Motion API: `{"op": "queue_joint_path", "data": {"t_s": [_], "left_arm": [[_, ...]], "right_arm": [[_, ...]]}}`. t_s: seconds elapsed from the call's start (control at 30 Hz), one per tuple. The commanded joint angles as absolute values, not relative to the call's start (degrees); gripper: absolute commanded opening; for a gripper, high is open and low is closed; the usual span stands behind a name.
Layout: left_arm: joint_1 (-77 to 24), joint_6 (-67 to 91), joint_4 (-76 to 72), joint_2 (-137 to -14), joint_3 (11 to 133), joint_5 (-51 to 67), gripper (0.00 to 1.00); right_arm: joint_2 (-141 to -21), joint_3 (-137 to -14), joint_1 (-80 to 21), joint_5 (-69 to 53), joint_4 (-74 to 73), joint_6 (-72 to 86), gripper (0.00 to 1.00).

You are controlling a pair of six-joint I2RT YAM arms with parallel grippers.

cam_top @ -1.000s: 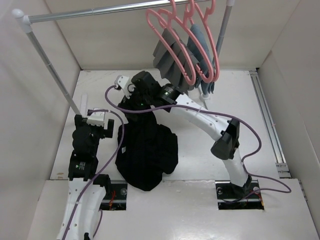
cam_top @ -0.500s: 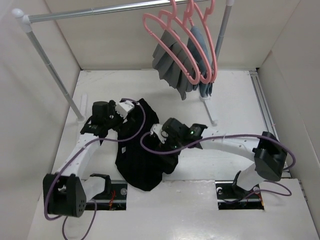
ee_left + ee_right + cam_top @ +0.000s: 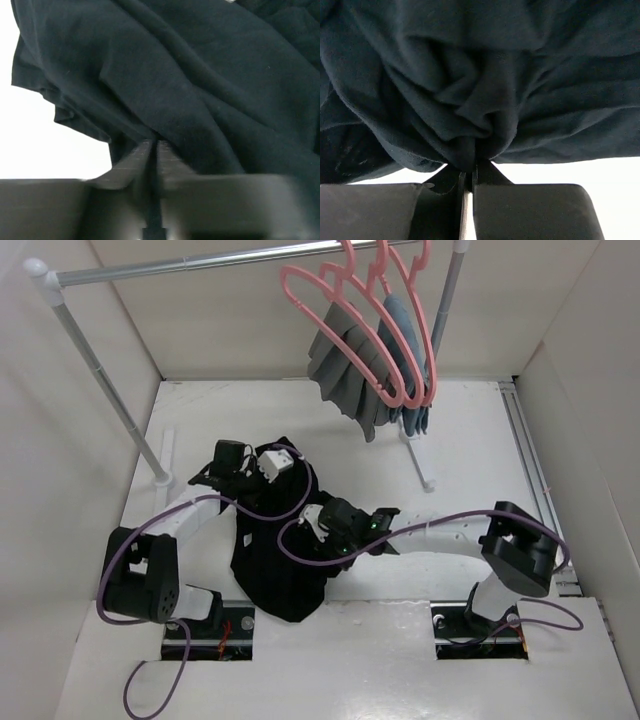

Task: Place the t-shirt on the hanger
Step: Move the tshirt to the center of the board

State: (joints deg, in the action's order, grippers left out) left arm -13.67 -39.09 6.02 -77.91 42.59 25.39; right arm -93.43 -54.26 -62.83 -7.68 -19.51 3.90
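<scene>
The black t-shirt [image 3: 275, 570] lies crumpled on the white table between my two arms. My left gripper [image 3: 266, 489] rests on its far upper edge. In the left wrist view the left gripper [image 3: 153, 144] is shut, with a fold of the t-shirt [image 3: 200, 90] pinched at its tips. My right gripper [image 3: 312, 530] sits on the shirt's right side. In the right wrist view the right gripper [image 3: 470, 172] is shut on a gathered bunch of the t-shirt [image 3: 470, 100]. The bare pink hanger [image 3: 300, 295] hangs frontmost on the rail, well above and behind both grippers.
A metal clothes rail [image 3: 200, 262] spans the back, with one slanted post [image 3: 105, 380] at left and another post [image 3: 440, 300] at right. Two more pink hangers carry a dark grey garment [image 3: 345, 370] and a blue-grey garment [image 3: 405, 325]. White walls enclose the table.
Both arms have swung down onto the t-shirt. Both grippers went from open to shut on its fabric. The hangers have swayed slightly.
</scene>
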Motion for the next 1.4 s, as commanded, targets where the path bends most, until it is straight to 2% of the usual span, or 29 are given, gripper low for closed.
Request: {"op": "queue_joint_path", "data": {"t_s": [0.0, 0.1, 0.23, 0.4, 0.53, 0.6, 0.67, 0.7, 0.77, 0.8, 0.83, 0.87, 0.9, 0.93, 0.97, 1.03, 1.07, 1.2, 1.23, 1.37], "left_arm": [[-13.71, -39.46, 5.98, -77.96, 44.65, 25.15, 0.00], [-12.22, -40.95, 9.39, -74.81, 44.03, 23.82, 0.00], [-7.75, -53.29, 18.09, -67.96, 42.46, 21.98, 0.00], [-7.73, -71.74, 32.23, -56.45, 38.06, 19.07, 0.00], [-8.34, -84.86, 49.52, -43.73, 37.00, 26.51, 0.00], [-8.87, -90.24, 53.68, -39.31, 37.00, 30.30, 0.00], [-8.88, -94.03, 57.03, -33.79, 37.62, 37.13, 0.00], [-8.88, -94.56, 57.56, -32.53, 38.40, 39.53, 0.00], [-8.88, -96.58, 60.62, -31.90, 39.19, 45.84, 0.00], [-8.88, -97.72, 61.51, -31.90, 39.98, 47.62, 0.00], [-8.88, -97.73, 62.13, -31.90, 39.99, 48.94, 0.07], [-8.88, -97.21, 62.14, -31.90, 40.69, 50.61, 0.24], [-8.88, -97.21, 62.14, -32.60, 40.69, 50.62, 0.40], [-8.88, -97.21, 62.14, -33.22, 40.69, 50.63, 0.53], [-8.88, -97.21, 62.14, -33.22, 40.69, 50.63, 0.70], [-8.88, -94.67, 60.92, -33.22, 41.22, 50.63, 0.83], [-8.88, -86.57, 58.82, -33.22, 41.74, 50.63, 0.88], [-8.88, -60.91, 40.56, -34.01, 41.14, 43.97, 0.90], [-8.88, -58.99, 34.95, -35.67, 39.65, 37.77, 0.90], [-8.88, -67.03, 33.66, -43.30, 34.74, 24.63, 0.86]], "right_arm": [[-90.27, -54.15, -61.36, -2.82, -14.51, 5.62, 0.00], [-90.26, -55.54, -55.65, -1.33, -13.80, 5.62, 0.00], [-94.91, -66.24, -47.65, 4.99, -18.69, 2.29, 0.00], [-111.95, -100.49, -48.95, 19.49, -32.24, -8.67, 0.00], [-124.69, -124.58, -49.75, 27.40, -38.48, -12.03, 0.00], [-131.44, -138.60, -49.75, 27.42, -42.08, -12.04, 0.00], [-134.02, -144.12, -50.36, 22.80, -42.10, -13.18, 0.00], [-134.03, -144.84, -51.58, 21.28, -39.58, -13.71, 0.00], [-132.82, -141.35, -52.99, 18.47, -35.97, -17.12, 0.15], [-132.02, -139.41, -53.69, 16.28, -34.47, -18.44, 0.33], [-130.45, -136.09, -55.01, 15.74, -33.41, -19.94, 0.80], [-129.73, -134.58, -55.02, 15.73, -32.88, -19.95, 0.93], [-129.12, -133.17, -55.72, 16.86, -32.87, -19.95, 0.99], [-128.33, -131.85, -55.72, 16.87, -34.18, -19.95, 0.99], [-126.32, -128.88, -55.72, 16.87, -34.19, -19.26, 0.99], [-123.50, -124.83, -55.72, 17.40, -34.98, -17.59, 0.99], [-119.92, -119.93, -55.72, 18.19, -34.98, -16.71, 0.99], [-109.18, -105.24, -55.72, 17.68, -32.35, -11.44, 0.99], [-107.16, -101.90, -55.72, 15.75, -31.39, -10.64, 0.99], [-101.34, -87.39, -55.72, 13.81, -29.28, -4.67, 0.99]]}}
